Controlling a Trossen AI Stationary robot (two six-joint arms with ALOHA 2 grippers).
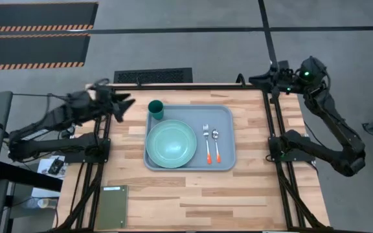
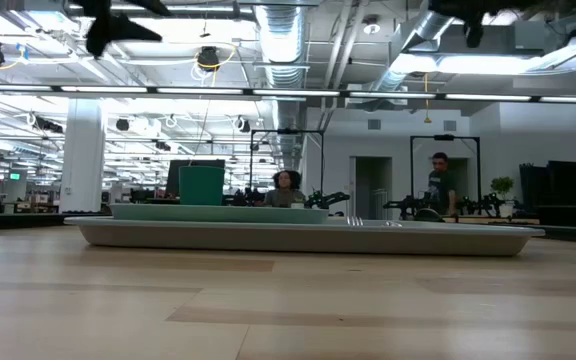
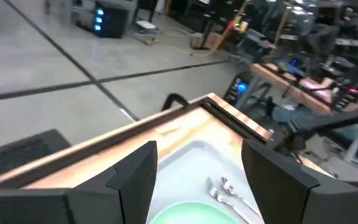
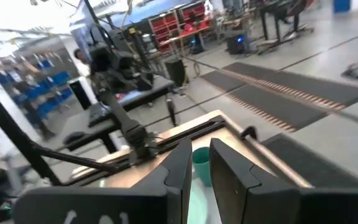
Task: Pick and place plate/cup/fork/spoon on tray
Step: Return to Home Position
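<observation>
The left gripper (image 1: 123,105) hangs in the air over the table's left rear edge, its fingers (image 3: 135,177) spread wide apart and holding nothing; the left wrist view looks between them down onto the tray. The right gripper (image 1: 259,79) is raised above the table's right rear corner, its fingers (image 4: 179,171) drawn nearly together with only a narrow gap, gripping nothing. Both arms reach in from the table's outer sides, well apart from the objects.

The tray (image 1: 225,113), a light blue-grey rectangle with rounded corners and a raised rim, lies in the middle of the wooden table (image 1: 251,194). On its left half sits the plate (image 1: 171,144), round, pale mint-green, with a shallow rim, much the widest item on it. The cup (image 1: 155,109), a small dark teal-green cylinder, stands upright at the tray's rear left corner, just behind the plate; in the low view it rises above the tray rim. On the tray's right half lie the fork (image 1: 207,144) and the spoon (image 1: 216,145), side by side and parallel, silver heads toward the rear and orange handles toward the front, the fork nearer the plate.

A flat olive-green rectangle (image 1: 113,208) lies at the table's front left corner, well apart from the tray. In the low view, people (image 2: 441,185) show in the room beyond the table.
</observation>
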